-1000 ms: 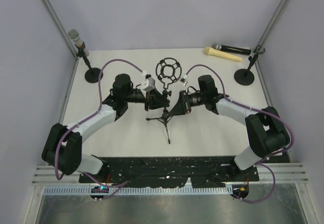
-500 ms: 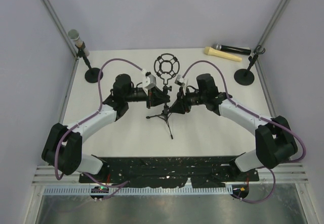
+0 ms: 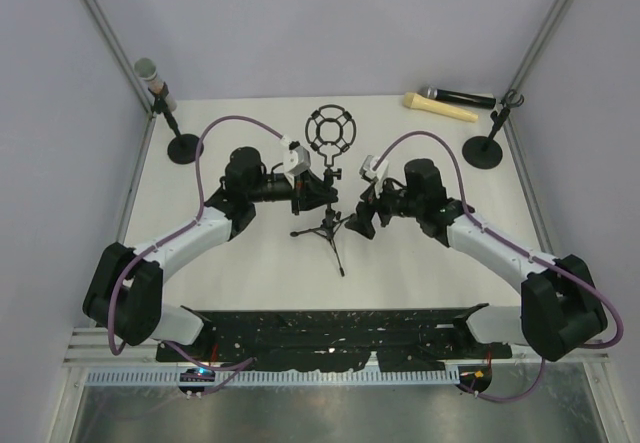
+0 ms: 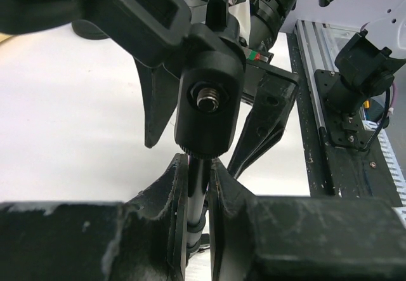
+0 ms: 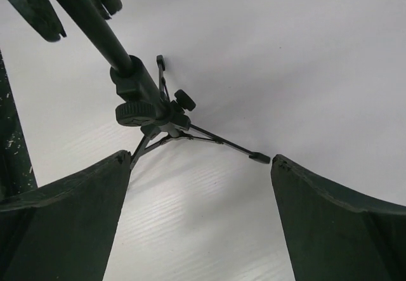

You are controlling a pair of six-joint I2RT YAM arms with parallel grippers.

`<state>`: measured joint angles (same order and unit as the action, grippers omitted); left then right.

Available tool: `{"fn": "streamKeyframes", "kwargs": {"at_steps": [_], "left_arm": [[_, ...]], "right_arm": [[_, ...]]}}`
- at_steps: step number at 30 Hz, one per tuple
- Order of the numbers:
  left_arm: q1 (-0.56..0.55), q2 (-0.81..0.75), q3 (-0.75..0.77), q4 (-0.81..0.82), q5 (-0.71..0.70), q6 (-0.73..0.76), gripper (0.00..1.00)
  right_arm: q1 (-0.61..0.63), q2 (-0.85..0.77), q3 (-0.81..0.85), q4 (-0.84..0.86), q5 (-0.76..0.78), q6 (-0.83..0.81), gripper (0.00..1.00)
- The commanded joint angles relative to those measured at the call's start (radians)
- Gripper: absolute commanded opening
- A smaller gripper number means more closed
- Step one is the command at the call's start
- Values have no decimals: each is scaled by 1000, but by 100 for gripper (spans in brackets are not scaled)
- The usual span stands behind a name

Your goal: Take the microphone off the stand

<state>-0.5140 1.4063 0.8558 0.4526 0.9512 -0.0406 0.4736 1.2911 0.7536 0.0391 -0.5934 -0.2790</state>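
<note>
Left gripper (image 4: 198, 167) pinched shut on tripod (image 3: 325, 231) pole; right gripper (image 5: 200, 160) wide open, empty, over the legs. Mount (image 3: 330, 131) ring apparently bare (mic (image 3: 150, 75) upright in far-left stand (image 3: 183, 148)). Keep pole pinned; close right gripper on the tripod's lower part again and keep turning it.

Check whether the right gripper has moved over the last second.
Yes. The right gripper has backed away from the tripod stand, rightward toward the round-base stand on the right, and its jaws now stand open.

Matt black metal stand (image 5: 143, 106) on smooth white table (image 5: 285, 52).
</note>
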Motion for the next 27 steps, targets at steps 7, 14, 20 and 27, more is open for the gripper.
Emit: {"fn": "streamKeyframes", "kwargs": {"at_steps": [7, 14, 20, 27], "left_arm": [[2, -10, 9, 8, 35, -31, 3], [3, -29, 0, 8, 49, -16, 3], [0, -32, -4, 8, 54, -7, 3], [-1, -30, -6, 8, 54, -5, 3]], "right_arm": [[-92, 215, 190, -131, -552, 375, 95], [-92, 323, 214, -7, -643, 575, 88], [-90, 369, 224, 60, -694, 677, 73], [-87, 384, 204, 146, -698, 764, 50]]}}
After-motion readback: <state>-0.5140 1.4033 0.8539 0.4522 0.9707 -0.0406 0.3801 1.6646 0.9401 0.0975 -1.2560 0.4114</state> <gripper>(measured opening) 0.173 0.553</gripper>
